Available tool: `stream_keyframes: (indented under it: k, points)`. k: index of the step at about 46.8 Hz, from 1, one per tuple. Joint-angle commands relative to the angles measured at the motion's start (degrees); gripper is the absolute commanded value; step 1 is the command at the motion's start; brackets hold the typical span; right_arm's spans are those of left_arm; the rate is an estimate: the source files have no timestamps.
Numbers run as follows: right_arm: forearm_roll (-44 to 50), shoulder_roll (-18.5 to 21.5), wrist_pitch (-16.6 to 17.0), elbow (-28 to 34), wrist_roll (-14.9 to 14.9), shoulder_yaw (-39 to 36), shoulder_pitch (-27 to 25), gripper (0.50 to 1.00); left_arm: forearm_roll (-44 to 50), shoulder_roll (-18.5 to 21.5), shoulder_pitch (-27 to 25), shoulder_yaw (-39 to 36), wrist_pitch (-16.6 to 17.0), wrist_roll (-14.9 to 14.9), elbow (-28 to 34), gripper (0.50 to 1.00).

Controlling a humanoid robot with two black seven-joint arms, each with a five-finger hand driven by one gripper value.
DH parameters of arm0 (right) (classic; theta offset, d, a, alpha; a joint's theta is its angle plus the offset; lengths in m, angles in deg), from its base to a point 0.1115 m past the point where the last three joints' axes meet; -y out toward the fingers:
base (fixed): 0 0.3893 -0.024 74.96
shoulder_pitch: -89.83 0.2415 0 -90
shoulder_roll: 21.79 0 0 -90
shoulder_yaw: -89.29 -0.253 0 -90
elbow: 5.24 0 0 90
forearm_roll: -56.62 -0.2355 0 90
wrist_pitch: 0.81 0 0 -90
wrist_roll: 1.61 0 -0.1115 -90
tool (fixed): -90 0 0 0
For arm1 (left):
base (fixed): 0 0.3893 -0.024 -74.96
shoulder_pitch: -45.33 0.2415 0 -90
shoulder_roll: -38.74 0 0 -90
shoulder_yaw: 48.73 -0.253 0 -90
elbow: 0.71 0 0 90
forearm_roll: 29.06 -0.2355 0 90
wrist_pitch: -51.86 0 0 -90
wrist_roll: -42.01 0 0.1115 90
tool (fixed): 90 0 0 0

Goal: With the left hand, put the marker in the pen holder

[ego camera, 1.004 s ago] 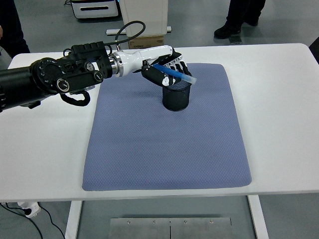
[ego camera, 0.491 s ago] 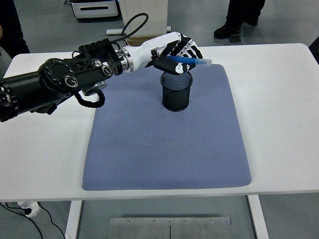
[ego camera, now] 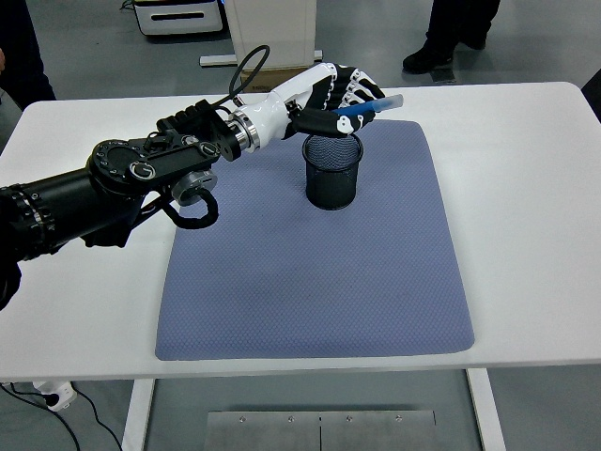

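Blue marker [ego camera: 369, 109] is gripped in the curled fingers of my left hand [ego camera: 340, 97], lying nearly level just above the far rim of the black mesh pen holder [ego camera: 331, 172] on the grey mat [ego camera: 310, 282], so tipping and dropping it in remain.

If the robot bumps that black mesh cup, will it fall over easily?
Probably fairly easily. The pen holder is wire mesh with nothing visible inside, so likely light. It stands upright, taller than wide, so a knock near its rim might tip it. The mat looks textured, so it may tip rather than slide.
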Motion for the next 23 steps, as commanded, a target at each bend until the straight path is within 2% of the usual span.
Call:
stream_keyframes:
  k: [1, 11, 23]
  points:
    - [-0.02, 0.00, -0.04, -0.01, 0.00, 0.00, -0.01, 1.000, 0.03, -0.08, 1.19, 1.69, -0.08, -0.08, -0.68, 0.500]
    - [-0.02, 0.00, 0.05, -0.01, 0.00, 0.00, -0.01, 1.000, 2.92, -1.05, 2.95, 4.07, -0.08, -1.57, -0.86, 0.500]
    - [0.07, 0.00, 0.05, -0.01, 0.00, 0.00, -0.01, 1.000, 8.46, -3.07, 4.62, 5.65, 0.10, -1.66, -0.86, 0.508]
